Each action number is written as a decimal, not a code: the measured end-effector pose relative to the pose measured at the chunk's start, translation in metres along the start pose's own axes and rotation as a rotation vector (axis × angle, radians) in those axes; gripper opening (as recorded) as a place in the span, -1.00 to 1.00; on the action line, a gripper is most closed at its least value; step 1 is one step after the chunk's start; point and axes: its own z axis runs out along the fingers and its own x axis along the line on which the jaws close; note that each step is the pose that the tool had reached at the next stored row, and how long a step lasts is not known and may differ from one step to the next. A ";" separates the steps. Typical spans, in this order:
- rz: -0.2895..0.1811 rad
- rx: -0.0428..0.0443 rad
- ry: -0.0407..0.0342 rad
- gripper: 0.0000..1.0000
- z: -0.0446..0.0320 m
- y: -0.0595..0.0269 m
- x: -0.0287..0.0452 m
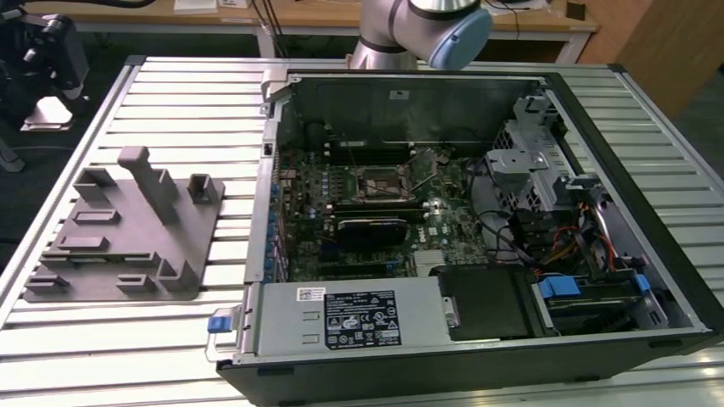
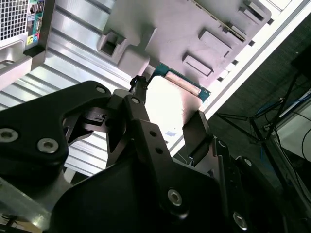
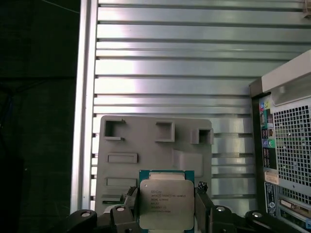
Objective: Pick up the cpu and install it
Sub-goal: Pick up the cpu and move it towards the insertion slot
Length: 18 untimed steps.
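Note:
The cpu (image 3: 165, 204), a flat square chip with a silver top and a green rim, sits between my two dark fingers (image 3: 129, 200), and my gripper (image 3: 165, 194) is shut on it. I hold it high above the grey tray (image 3: 155, 145). In the second wrist view the cpu (image 2: 170, 104) shows as a bright plate with a teal edge between the fingertips (image 2: 138, 94). The grey tray (image 1: 125, 229) lies on the slatted table at the exterior view's left. The black socket (image 1: 379, 182) with its metal frame sits on the motherboard inside the open computer case.
The open computer case (image 1: 633, 153) takes up the exterior view's middle and right, with drive cages, cables and a power supply (image 1: 351, 318) inside. Upright posts (image 1: 147, 178) rise from the tray. The arm (image 1: 436, 25) reaches in from the far side. The slatted table (image 3: 194, 73) ends beside the tray.

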 end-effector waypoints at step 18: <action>0.000 0.0000 0.0001 0.08 0.0011 0.0005 -0.0348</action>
